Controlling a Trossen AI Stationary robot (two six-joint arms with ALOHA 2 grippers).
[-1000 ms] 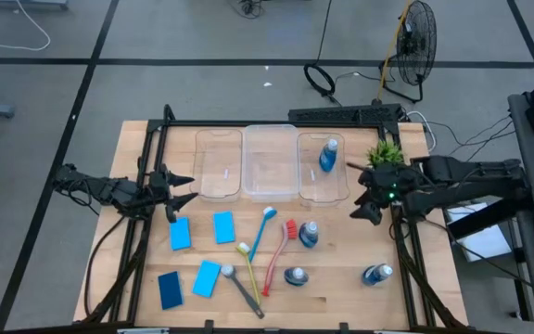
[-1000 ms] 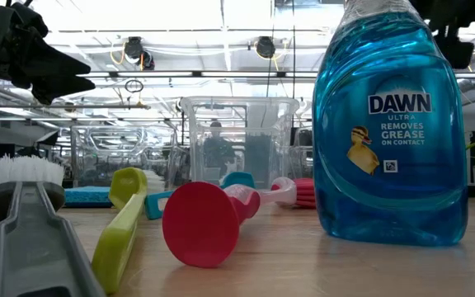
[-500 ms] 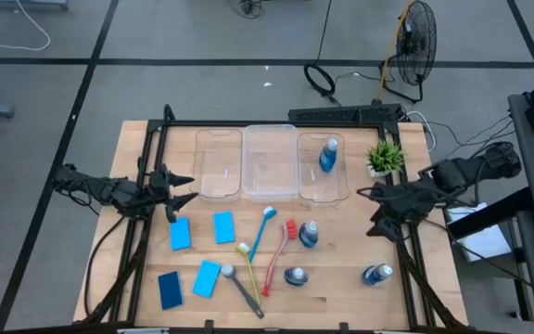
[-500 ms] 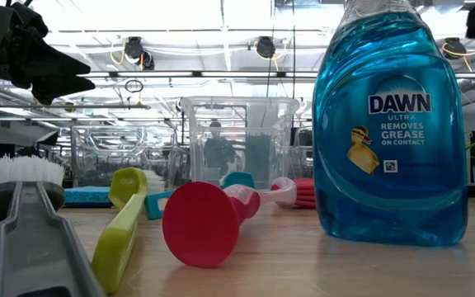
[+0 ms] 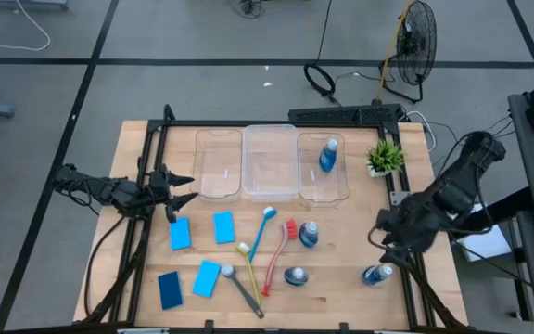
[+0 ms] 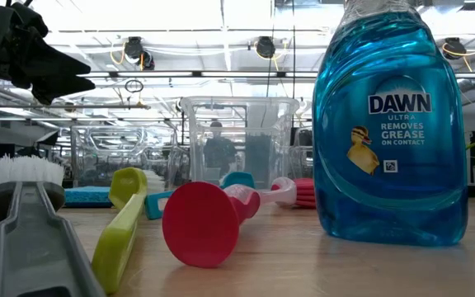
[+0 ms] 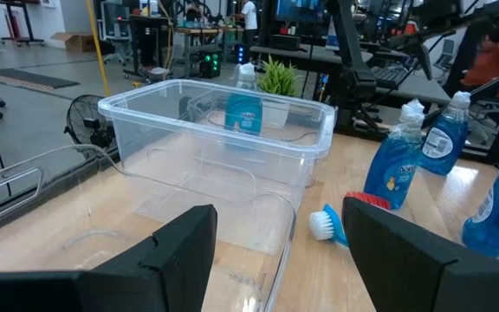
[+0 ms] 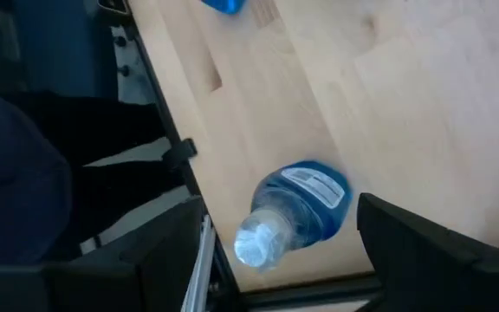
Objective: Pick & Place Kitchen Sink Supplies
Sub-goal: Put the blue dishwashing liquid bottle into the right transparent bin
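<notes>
Sponges, bottles and brushes are what I'm sorting, and most lie spread over the near half of the table (image 5: 341,278). I see four blue sponges (image 5: 180,234) in a loose cluster at the left, with the blue brush (image 5: 262,227), red brush (image 5: 278,255), yellow-green brush (image 5: 247,263) and grey brush (image 5: 240,289) fanned out beside them toward the middle. One bottle (image 5: 328,154) stands inside the rightmost of three clear bins (image 5: 270,164) at the far side; two more bottles (image 5: 309,234) stand near the brushes. The fourth, the corner bottle (image 5: 375,274), sits at the table's near right edge. My right tool (image 5: 392,243) hangs just above and beside that corner bottle (image 8: 297,212), fingers spread wide with the bottle between them in the wrist view, not touching it. My left tool (image 5: 179,189) waits at the left edge by the bins, fingers (image 7: 158,256) parted and empty. A potted plant (image 5: 384,156) stands just right of the bins.
</notes>
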